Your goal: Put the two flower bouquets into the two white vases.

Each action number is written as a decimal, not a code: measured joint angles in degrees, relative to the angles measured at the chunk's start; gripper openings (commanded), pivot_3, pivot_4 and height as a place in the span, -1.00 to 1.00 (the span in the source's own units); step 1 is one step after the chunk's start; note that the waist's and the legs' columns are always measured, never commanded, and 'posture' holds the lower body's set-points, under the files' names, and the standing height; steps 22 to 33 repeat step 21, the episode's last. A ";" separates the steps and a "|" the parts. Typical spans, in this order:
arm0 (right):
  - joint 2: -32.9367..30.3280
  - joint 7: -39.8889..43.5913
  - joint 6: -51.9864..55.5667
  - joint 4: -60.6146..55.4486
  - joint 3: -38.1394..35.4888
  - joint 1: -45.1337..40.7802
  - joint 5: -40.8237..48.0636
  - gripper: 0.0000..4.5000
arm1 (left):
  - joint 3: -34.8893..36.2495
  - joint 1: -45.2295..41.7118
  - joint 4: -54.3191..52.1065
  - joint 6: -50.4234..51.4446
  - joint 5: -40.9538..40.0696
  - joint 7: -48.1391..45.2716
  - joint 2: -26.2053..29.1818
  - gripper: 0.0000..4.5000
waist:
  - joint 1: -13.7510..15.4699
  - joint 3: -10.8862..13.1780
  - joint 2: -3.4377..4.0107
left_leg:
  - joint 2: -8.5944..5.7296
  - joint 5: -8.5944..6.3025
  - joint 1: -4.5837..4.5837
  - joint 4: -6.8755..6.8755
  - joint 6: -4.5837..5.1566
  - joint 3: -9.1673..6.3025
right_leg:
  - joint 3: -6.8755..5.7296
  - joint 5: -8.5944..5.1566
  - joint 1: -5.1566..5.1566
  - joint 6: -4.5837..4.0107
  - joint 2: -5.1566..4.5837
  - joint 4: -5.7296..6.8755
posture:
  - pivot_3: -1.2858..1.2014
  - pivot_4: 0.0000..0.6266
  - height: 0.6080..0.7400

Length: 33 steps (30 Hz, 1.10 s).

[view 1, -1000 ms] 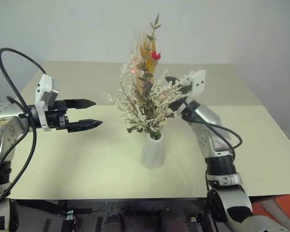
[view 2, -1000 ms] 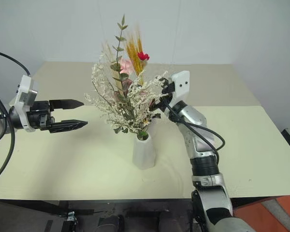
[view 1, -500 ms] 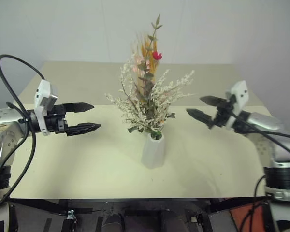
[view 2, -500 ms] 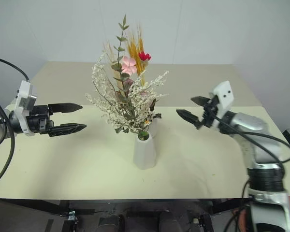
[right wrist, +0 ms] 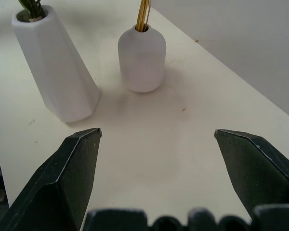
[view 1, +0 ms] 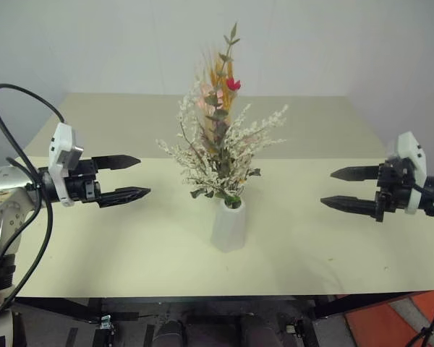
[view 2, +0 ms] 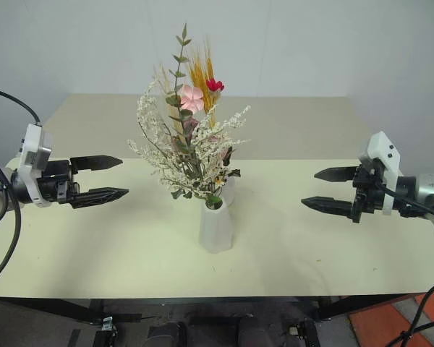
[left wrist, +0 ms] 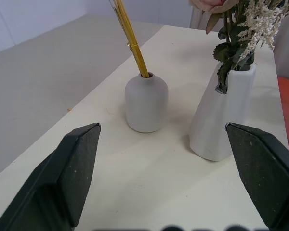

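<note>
Both bouquets stand in vases mid-counter: the bushy bunch of tiny white dried blossoms [view 1: 224,155] in the taller tapered matte white vase [view 1: 228,225], the thin yellow-orange stem bundle [left wrist: 130,36] in the shorter rounded white vase [left wrist: 145,102] just behind. The left gripper [view 1: 126,178] and right gripper [view 1: 347,189] hang well apart from them, jaws wide and empty. The task looks finished; next calls only for keeping clear.

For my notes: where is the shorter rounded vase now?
The shorter rounded vase stands mid-table just behind the taller tapered vase, holding the yellow stem bundle.
</note>
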 measured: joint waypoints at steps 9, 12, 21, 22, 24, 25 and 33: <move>-0.35 -1.30 -0.23 -1.89 -2.20 1.66 -0.02 0.99 | -0.68 -0.86 -1.56 1.37 -1.14 0.51 -0.52 1.00 | 0.39 0.00 0.00 | -0.01 0.00 0.00 0.00 0.00 0.00 | -0.01 0.00 0.00 0.00 0.00 0.00 | 0.03 -0.52 1.00; -0.40 -2.04 0.09 -4.50 -4.28 4.12 0.09 0.99 | -1.15 -0.89 -1.96 1.53 -1.20 0.80 -1.27 1.00 | 0.61 0.00 0.00 | -0.01 0.00 -0.01 0.00 0.00 0.00 | 0.00 0.00 0.00 0.00 0.00 0.00 | 0.03 -0.52 1.00; -0.37 -5.49 2.72 -11.95 -11.25 12.39 2.27 0.99 | -2.23 -0.97 -2.10 1.25 -1.09 1.14 -3.01 1.00 | 1.11 0.00 0.00 | -0.01 0.00 0.04 0.04 0.00 0.00 | 0.00 0.00 0.06 0.01 0.00 0.01 | 0.03 -0.52 1.00; -0.37 -5.49 2.72 -11.95 -11.25 12.39 2.27 0.99 | -2.23 -0.97 -2.10 1.25 -1.09 1.14 -3.01 1.00 | 1.11 0.00 0.00 | -0.01 0.00 0.04 0.04 0.00 0.00 | 0.00 0.00 0.06 0.01 0.00 0.01 | 0.03 -0.52 1.00; -0.37 -5.49 2.72 -11.95 -11.25 12.39 2.27 0.99 | -2.23 -0.97 -2.10 1.25 -1.09 1.14 -3.01 1.00 | 1.11 0.00 0.00 | -0.01 0.00 0.04 0.04 0.00 0.00 | 0.00 0.00 0.06 0.01 0.00 0.01 | 0.03 -0.52 1.00; -0.37 -5.49 2.72 -11.95 -11.25 12.39 2.27 0.99 | -2.23 -0.97 -2.10 1.25 -1.09 1.14 -3.01 1.00 | 1.11 0.00 0.00 | -0.01 0.00 0.04 0.04 0.00 0.00 | 0.00 0.00 0.06 0.01 0.00 0.01 | 0.03 -0.52 1.00; -0.37 -5.49 2.72 -11.95 -11.25 12.39 2.27 0.99 | -2.23 -0.97 -2.10 1.25 -1.09 1.14 -3.01 1.00 | 1.11 0.00 0.00 | -0.01 0.00 0.04 0.04 0.00 0.00 | 0.00 0.00 0.06 0.01 0.00 0.01 | 0.03 -0.52 1.00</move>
